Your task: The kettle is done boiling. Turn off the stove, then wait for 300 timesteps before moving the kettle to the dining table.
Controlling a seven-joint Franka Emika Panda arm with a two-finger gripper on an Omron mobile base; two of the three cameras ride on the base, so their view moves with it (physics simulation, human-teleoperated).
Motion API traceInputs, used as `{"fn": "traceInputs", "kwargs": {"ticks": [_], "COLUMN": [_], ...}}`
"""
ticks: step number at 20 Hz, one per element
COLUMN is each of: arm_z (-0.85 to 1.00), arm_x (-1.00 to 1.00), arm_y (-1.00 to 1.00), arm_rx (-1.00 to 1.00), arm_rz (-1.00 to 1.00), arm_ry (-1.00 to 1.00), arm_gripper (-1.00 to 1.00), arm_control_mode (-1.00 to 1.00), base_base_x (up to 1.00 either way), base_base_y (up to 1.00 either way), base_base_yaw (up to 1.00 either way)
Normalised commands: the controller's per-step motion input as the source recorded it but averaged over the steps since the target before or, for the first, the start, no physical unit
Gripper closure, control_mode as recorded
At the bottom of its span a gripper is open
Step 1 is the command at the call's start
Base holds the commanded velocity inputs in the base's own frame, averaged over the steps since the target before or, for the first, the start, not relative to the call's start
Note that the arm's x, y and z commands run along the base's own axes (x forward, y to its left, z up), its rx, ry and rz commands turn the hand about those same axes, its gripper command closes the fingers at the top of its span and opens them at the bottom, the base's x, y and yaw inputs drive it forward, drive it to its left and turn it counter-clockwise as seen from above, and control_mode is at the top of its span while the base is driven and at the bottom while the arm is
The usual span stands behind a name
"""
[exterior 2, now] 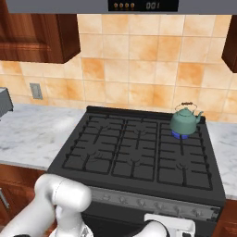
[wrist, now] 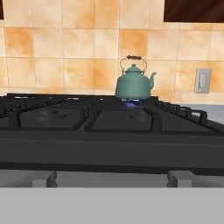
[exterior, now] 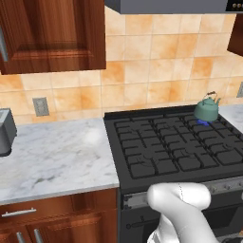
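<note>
You are facing a black gas stove whose cast grates are spreading across several burners, with a grey knob strip running along its front edge. The teal kettle is sitting upright on the far right burner, spout pointing right, and a small blue flame is glowing beneath it, so that burner is burning. From the hand camera you are looking low across the grates at the kettle, with the flame showing under its base. White-grey marble counter is lying to the left of the stove, over reddish-brown cabinet fronts with metal handles, and a narrower strip of marble is flanking the right side. A grey appliance is standing at the far left of the counter. Orange-tan tiles are covering the wall behind, carrying a grey outlet plate on the left and a switch plate to the right of the kettle. Dark wood wall cabinets are hanging on both sides, and a grey range hood with a lit display is sitting above the stove. The fingers are standing spread wide apart, holding nothing, low in front of the stove.
</note>
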Motion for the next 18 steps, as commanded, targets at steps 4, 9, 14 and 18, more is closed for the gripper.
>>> {"fn": "traceInputs", "kwargs": {"ticks": [4,9,14,18], "arm_z": [-0.36,-0.27,-0.23,-0.19], "arm_x": [0.12,0.12,0.15,0.28], "arm_y": [-0.15,-0.19,-0.19,-0.1], "arm_rx": [-0.07,-0.07,-0.06,-0.03], "arm_rz": [0.0,0.0,0.0,-0.01], "arm_ry": [-0.06,-0.08,-0.07,-0.01], "arm_gripper": [-1.0,-1.0,-1.0,-1.0], "arm_control_mode": [-1.0,-1.0,-1.0,-1.0], "base_base_x": [0.0,0.0,0.0,0.0], "base_base_y": [0.0,0.0,0.0,0.0], "base_base_yaw": [0.0,0.0,0.0,0.0]}}
